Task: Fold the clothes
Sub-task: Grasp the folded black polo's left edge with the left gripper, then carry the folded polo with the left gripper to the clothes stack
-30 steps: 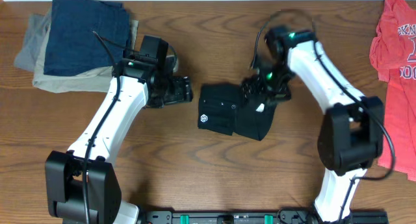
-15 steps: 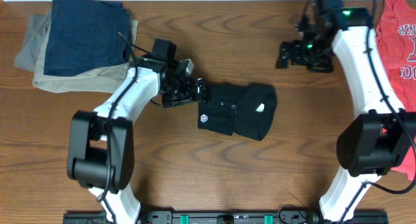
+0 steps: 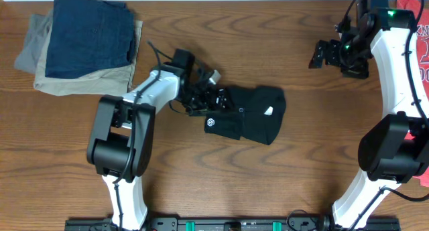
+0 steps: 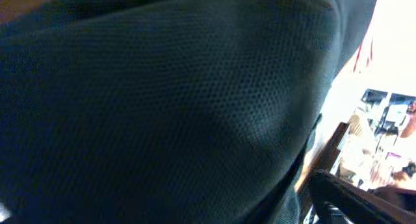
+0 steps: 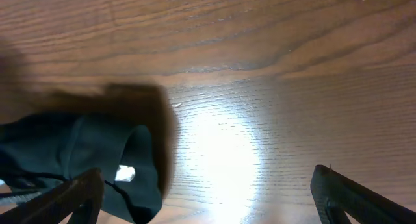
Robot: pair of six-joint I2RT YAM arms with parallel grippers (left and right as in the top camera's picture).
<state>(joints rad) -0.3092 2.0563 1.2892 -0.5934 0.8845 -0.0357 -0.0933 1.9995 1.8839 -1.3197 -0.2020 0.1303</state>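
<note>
Just beyond the arm bases, bare table (image 3: pixel 201 177) runs up to the black shirt (image 3: pixel 251 117). The shirt lies near the middle as 1 compact bundle, with its white logo (image 3: pixel 210 122) on the left panel and its white label (image 3: pixel 267 111) facing up on the rounder right part. It looks mostly folded, though the right side seems looser than the left.

At the bundle's upper left edge sits the left claw (image 3: pixel 213 100), touching the cloth. Its wrist camera sees almost nothing but dark mesh fabric, so it is pressed close, probably to pinch or tuck that edge. It is spread wide and not yet gripping the fabric.

Farther back and well to the right, the right claw (image 3: pixel 324 55) hovers over bare wood with its 2 fingers spread wide and nothing between them. Its place well apart from the shirt likely leaves the left arm room to work.

Along the far edge lie a stack of folded garments (image 3: pixel 80 43) at the left corner and a red t-shirt (image 3: pixel 421 50) at the right.
</note>
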